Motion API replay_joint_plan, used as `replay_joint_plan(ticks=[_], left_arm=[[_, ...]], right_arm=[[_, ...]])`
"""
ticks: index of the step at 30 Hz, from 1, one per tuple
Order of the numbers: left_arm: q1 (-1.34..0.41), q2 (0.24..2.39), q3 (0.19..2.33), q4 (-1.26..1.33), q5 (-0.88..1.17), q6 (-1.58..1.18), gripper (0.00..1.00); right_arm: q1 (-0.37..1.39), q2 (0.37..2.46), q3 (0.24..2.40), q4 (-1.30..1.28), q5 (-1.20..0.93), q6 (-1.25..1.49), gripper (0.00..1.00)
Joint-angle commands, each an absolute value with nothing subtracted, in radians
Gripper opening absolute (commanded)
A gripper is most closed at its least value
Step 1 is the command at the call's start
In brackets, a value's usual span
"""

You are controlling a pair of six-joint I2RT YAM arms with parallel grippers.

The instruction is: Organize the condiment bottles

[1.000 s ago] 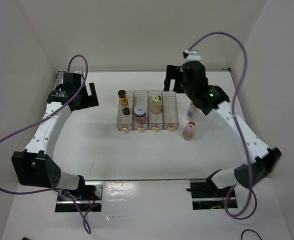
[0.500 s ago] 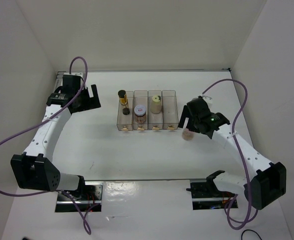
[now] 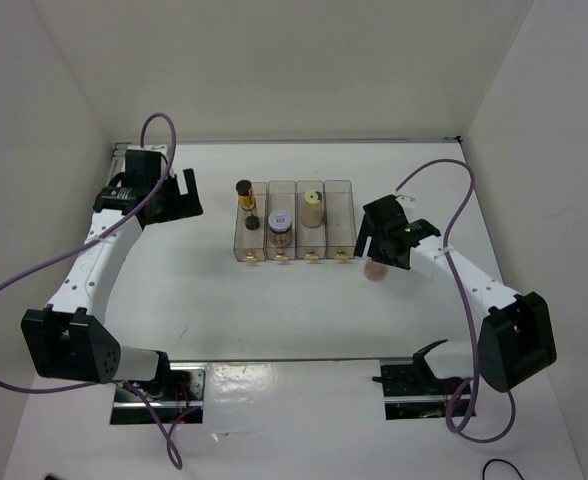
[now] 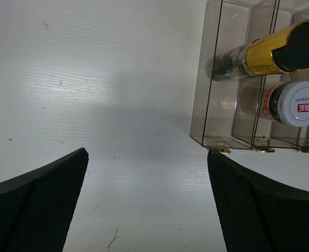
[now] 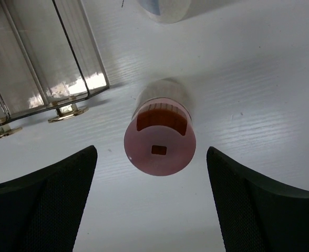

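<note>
While the right gripper (image 5: 152, 149) is hanging over the pink jar (image 5: 160, 144) with its jaws spread wide, one dark finger (image 5: 39, 205) on each side and neither touching, the step in hand is looking like the pick of that jar. The jar is standing upright on the white table (image 5: 259, 79), just beside the clear rack (image 5: 49, 58), near its end slot, which is showing nothing inside.

To do it well: keeping the jar centred between the fingers, going down to grip the round body below the lid, squeezing evenly, since a smooth cylinder is likely to roll or twist out of an off-centre pinch. Lifting straight up before moving over the thin rack walls.

The lid is looking like matte pink plastic, flat, with a wide opening and a small square hole. The rack is glossy and transparent, with small brass-coloured knobs on its front. A pale round jar with a bit of blue (image 5: 162, 8) is sitting just beyond, cut by the frame edge.

The left gripper (image 4: 147, 153) is hanging released, holding nothing, near the rack end where the gold-banded amber bottle (image 4: 270, 50) and the white-lidded jar (image 4: 294, 102) are sitting in neighbouring slots.
</note>
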State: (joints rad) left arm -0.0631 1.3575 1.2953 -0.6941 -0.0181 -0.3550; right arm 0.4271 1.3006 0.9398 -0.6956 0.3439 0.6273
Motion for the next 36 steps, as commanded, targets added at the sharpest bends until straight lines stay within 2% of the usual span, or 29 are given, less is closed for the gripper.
replay_joint_plan(ticks=[1,6,9,12,13,16,20,28,36], left_arm=[[-0.058,1.342,1.290,-0.661,0.000,-0.322,1.00],[-0.058,1.361,1.290,-0.661,0.000,-0.322,1.00],[-0.058,1.370,1.290,-0.661,-0.009,-0.322,1.00],[-0.058,1.370,1.290,-0.661,-0.009,-0.322,1.00],[-0.058,1.370,1.290,-0.661,-0.009,-0.322,1.00],[-0.058,1.379,1.290,-0.661,-0.009,-0.322,1.00],[-0.058,1.379,1.290,-0.661,-0.009,-0.322,1.00],[-0.058,1.397,1.299,-0.661,-0.009,-0.322,1.00],[-0.058,1.397,1.299,-0.661,-0.018,-0.322,1.00]], right_arm=[[0.413,1.315,0.959,-0.647,0.402,0.614,0.88],[0.413,1.354,0.959,-0.624,0.411,0.604,0.78],[0.413,1.376,0.959,-0.615,0.411,0.604,0.65],[0.413,1.385,0.959,-0.615,0.420,0.595,0.35],[0.413,1.385,0.959,-0.627,0.420,0.595,0.19],[0.413,1.394,1.012,-0.707,0.439,0.610,0.00],[0.462,1.345,1.084,-0.820,0.449,0.611,0.00],[0.471,1.224,1.262,-0.857,0.217,0.542,0.00],[0.534,1.393,1.440,-0.716,0.166,0.483,0.00]])
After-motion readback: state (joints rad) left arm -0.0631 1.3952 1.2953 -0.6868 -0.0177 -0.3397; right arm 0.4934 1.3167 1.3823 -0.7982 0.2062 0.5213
